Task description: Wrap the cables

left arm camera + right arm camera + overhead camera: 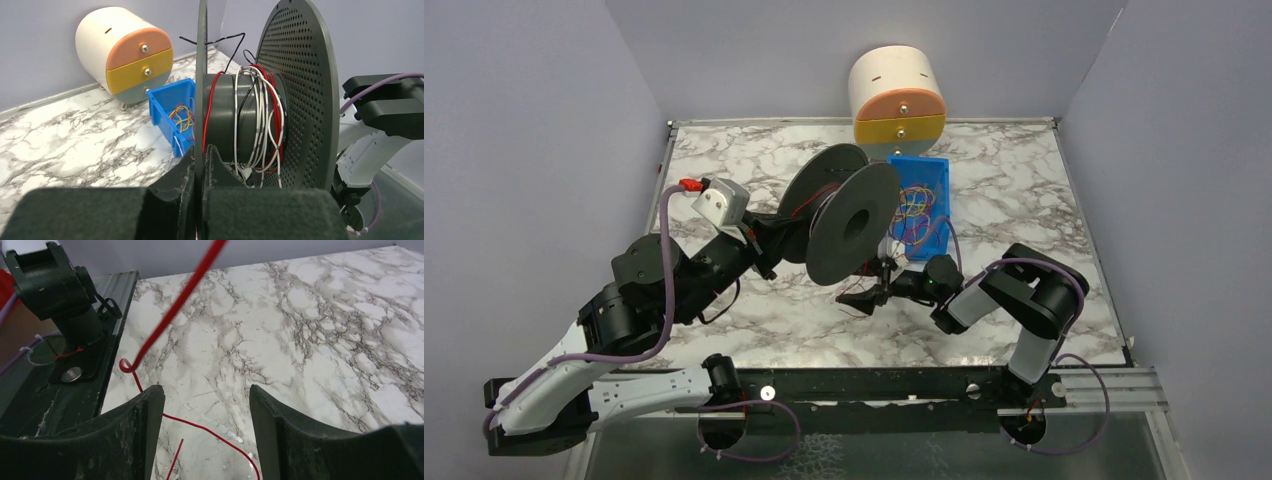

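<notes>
Red cable (pixel 172 310), thread-thin and glossy, is being shown in two stretches. Part of it is being carried in a few loose turns around the core of the black spool (pixel 295 100), mixed in with white and black wires. The rest is trailing down onto the marble table (pixel 325 320), where it is lying in a small hooked curl and a long slack curve near the front edge.

The spool is being held over the middle of the table, flanges on edge, by the left gripper (pixel 201 159), whose jaws are being pressed tight on the thin rim of one flange. The right gripper (pixel 206 395) is being held low over the marble on the near side of the spool, jaws well apart and nothing clamped. The red strand is crossing in front of the gap, touching neither finger as far as can be told.

The windings on the core are being revealed best by the left wrist view, and the slack end on the marble is being shown clearly only by the right wrist view. From above, a blue bin (pixel 921 172) of tangled coloured wires is being seen just behind the spool, with a rounded drawer unit (pixel 896 90) against the back wall.
</notes>
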You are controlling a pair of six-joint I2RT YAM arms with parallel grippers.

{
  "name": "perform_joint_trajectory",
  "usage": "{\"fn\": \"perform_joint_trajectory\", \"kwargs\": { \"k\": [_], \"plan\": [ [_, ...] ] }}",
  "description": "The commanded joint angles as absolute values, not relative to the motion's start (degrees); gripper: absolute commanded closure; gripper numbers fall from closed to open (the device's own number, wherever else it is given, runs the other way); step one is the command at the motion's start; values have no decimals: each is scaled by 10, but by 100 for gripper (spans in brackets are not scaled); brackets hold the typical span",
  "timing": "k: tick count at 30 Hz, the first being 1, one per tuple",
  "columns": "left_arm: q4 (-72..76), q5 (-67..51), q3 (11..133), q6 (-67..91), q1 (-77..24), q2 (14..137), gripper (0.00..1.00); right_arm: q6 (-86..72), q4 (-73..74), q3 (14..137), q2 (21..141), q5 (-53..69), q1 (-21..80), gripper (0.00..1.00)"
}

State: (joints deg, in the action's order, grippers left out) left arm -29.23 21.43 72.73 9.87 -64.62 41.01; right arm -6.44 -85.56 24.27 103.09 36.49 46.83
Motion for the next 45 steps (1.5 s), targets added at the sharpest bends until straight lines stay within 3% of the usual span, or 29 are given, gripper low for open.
{"fn": "perform_joint_trajectory", "kwargs": {
  "k": [1,15,23,40,45],
  "plan": [
    [-229,201,751,107,-647,408,100,-23,-898,231,1011,359,471,33],
    [-230,189,753,102,-648,415,100,78,-802,196,923,279,471,35],
    [-229,191,753,98,-648,413,100,91,-733,183,878,304,471,38],
    [-221,187,748,110,-647,407,100,27,-798,228,961,334,523,42],
    [-218,191,745,114,-648,404,100,9,-818,243,984,318,535,52]
  ]
}}
